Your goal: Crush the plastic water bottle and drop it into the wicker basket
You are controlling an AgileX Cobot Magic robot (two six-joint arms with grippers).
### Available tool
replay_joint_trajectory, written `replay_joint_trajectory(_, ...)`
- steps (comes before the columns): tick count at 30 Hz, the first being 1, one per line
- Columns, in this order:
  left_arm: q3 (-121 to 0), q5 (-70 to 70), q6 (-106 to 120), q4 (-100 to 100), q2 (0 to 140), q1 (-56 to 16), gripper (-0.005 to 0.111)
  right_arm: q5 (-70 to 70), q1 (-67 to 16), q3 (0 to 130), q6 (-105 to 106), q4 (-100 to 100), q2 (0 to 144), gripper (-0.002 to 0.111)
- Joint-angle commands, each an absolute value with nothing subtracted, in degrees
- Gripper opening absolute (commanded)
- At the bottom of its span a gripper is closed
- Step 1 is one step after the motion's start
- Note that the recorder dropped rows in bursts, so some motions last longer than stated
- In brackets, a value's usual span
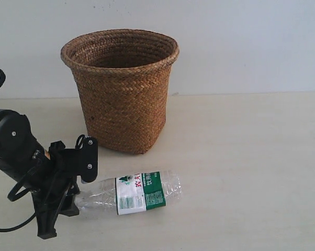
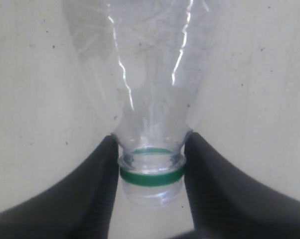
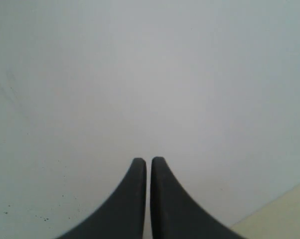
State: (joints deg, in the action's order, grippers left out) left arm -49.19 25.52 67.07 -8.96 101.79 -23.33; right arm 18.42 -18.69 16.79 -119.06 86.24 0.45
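The bottle (image 1: 142, 192) lies on its side on the desk (image 1: 241, 157), just in front of the basket (image 1: 123, 94) — the left hand (image 2: 151, 142) pinches its neck. The right hand (image 3: 148, 162) is pressed together, facing a pale wall (image 3: 150, 74).

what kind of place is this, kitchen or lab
Probably a robot test bench, not a home: a pale tabletop against a blank wall, holding a wicker basket and a plastic water bottle gripped at the neck by the left gripper.

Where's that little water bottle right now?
In the exterior view the plastic water bottle lies on its side on the table, lower left of centre, in front of the wicker basket, its neck pinched by the left gripper.
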Motion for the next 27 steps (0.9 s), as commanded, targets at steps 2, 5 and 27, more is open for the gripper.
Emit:
replay_joint_trajectory(2, -49.3, 25.5, 66.9, -9.6, 102.1, -23.6, 0.004, 18.3, -18.3, 14.3, -119.0, 84.3, 0.0, 0.000)
replay_joint_trajectory(5, -49.3, 25.4, 66.9, -9.6, 102.1, -23.6, 0.004, 18.3, -18.3, 9.6, -119.0, 84.4, 0.0, 0.000)
replay_joint_trajectory(27, -49.3, 25.5, 66.9, -10.1, 102.1, -23.6, 0.004, 18.5, -18.3, 1.3, -118.8, 99.9, 0.0, 0.000)
